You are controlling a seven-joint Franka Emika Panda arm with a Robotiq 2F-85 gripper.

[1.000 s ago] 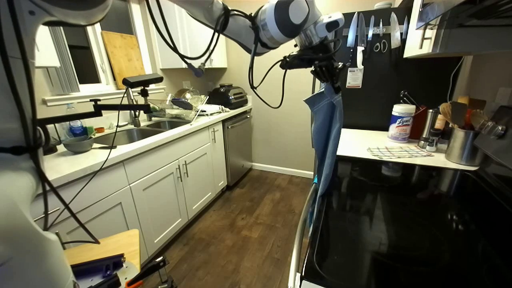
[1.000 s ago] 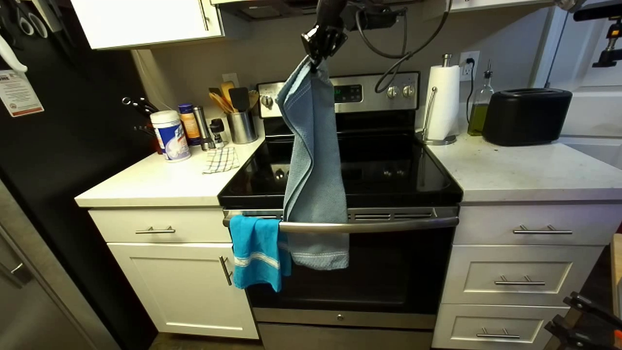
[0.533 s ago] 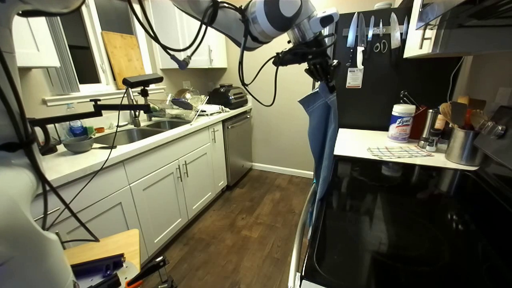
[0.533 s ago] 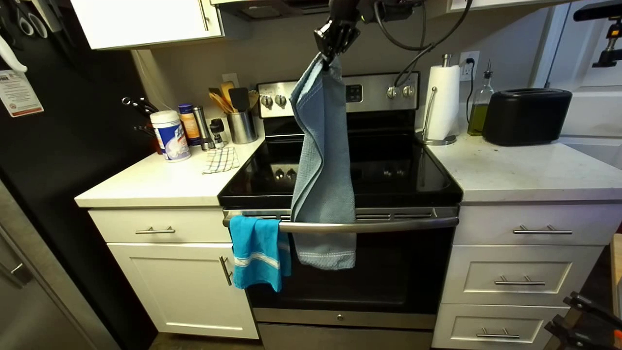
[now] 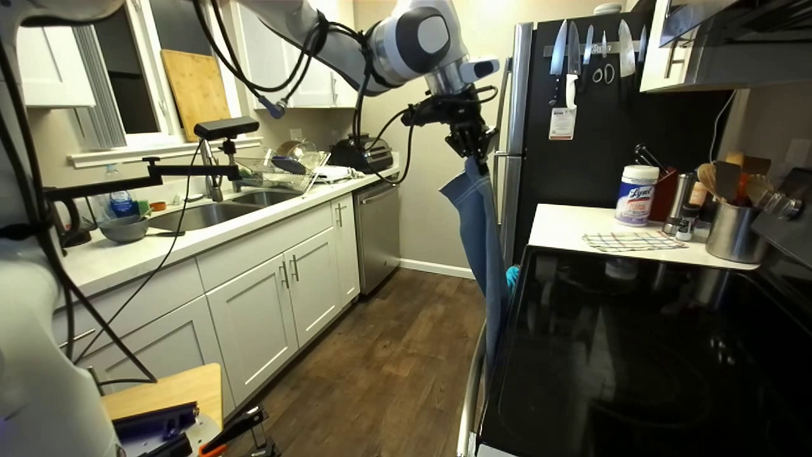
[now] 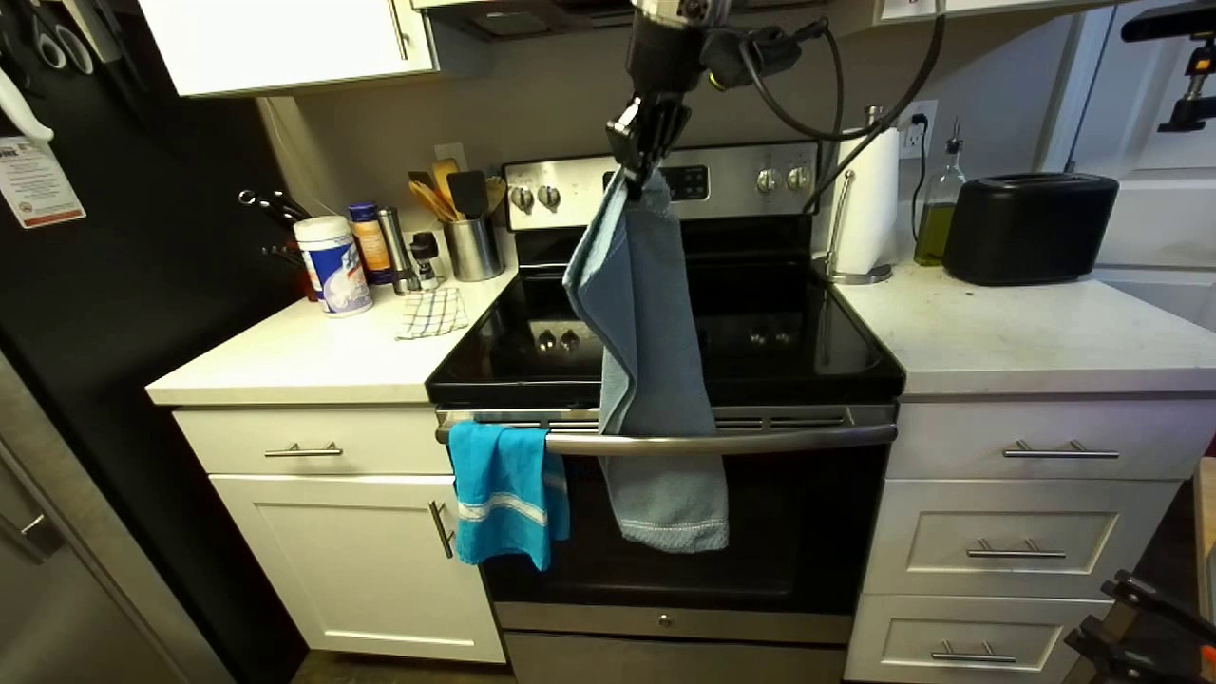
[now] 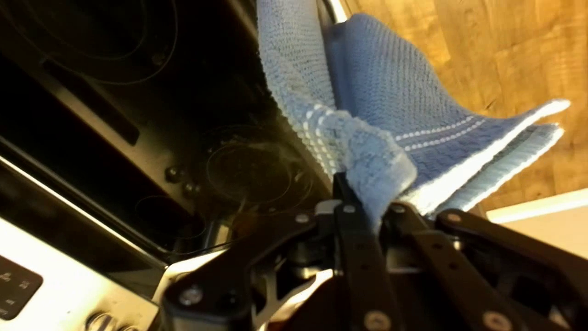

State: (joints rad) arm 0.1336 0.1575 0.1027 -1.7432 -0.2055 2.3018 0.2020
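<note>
Pincer pinching gray-blue towel by its top, rest hanging below, passing behind oven handle

In an exterior view, the towel hangs from the tool before the stove, passing, apparently, behind its handle; a cloth drapes that handle to the left. The left table bears a tub and crock; the right table, a roll, bottle and toaster.
</note>
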